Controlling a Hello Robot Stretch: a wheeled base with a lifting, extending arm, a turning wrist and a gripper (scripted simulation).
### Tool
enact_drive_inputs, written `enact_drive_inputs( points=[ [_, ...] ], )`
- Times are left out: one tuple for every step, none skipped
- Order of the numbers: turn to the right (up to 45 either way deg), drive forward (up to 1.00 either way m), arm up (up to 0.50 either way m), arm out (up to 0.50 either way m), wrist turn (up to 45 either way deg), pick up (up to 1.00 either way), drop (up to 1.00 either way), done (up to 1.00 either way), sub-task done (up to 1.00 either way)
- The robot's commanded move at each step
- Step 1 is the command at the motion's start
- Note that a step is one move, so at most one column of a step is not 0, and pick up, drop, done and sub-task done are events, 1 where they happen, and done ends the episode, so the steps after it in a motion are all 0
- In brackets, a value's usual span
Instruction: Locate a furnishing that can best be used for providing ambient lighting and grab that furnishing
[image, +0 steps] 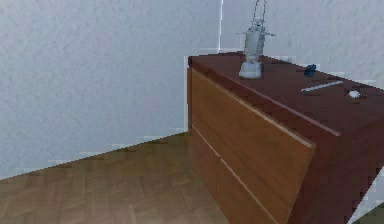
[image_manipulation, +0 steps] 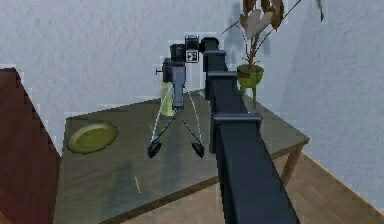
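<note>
1. A white wall (image: 90, 70) and a brown parquet floor (image: 100, 190) framed the room in the forward view.
2. A long reddish-brown wooden dresser with drawer fronts (image: 250, 140) stood against the wall at the forward view's right.
3. A dark rectangular wooden table (image_manipulation: 120, 185) stood in the arm side view, with a wall behind its far edge.
4. The robot's dark square arm (image_manipulation: 240, 150) reached out over the table's right half, toward the far edge.
5. A potted plant with drooping brown-green leaves (image_manipulation: 255, 25) stood in a yellow-green pot at the table's far right corner.
6. The task's thing, a grey lantern with a wire handle on top, stood upright on the dresser top, near its front edge and toward its far left corner, well apart from the table.
7. The gripper (image_manipulation: 176, 150) hung over the middle of the table, its two thin fingers pointing down at the tabletop.
8. A pale yellow-green upright object (image_manipulation: 166, 100) stood on the table right behind the gripper's dark body, but the hand was open and empty.
9. A flat round yellow-green plate (image_manipulation: 92, 137) lay near the table's left edge.
10. A thin grey pen-like stick (image: 320, 87) lay near the dresser top's right end.
11. Two specks lay by it: a dark blue one (image: 310, 69) toward the back edge and a white one (image: 354, 95) at the right end. Both were too small to name.
</note>
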Motion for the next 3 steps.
enact_drive_inputs(
  points=[
    [0.0,0.0,0.0,0.0,45.0,0.0,0.0,0.0,0.0],
    [0.0,0.0,0.0,0.0,45.0,0.0,0.0,0.0,0.0],
    [0.0,0.0,0.0,0.0,45.0,0.0,0.0,0.0,0.0]
  ],
)
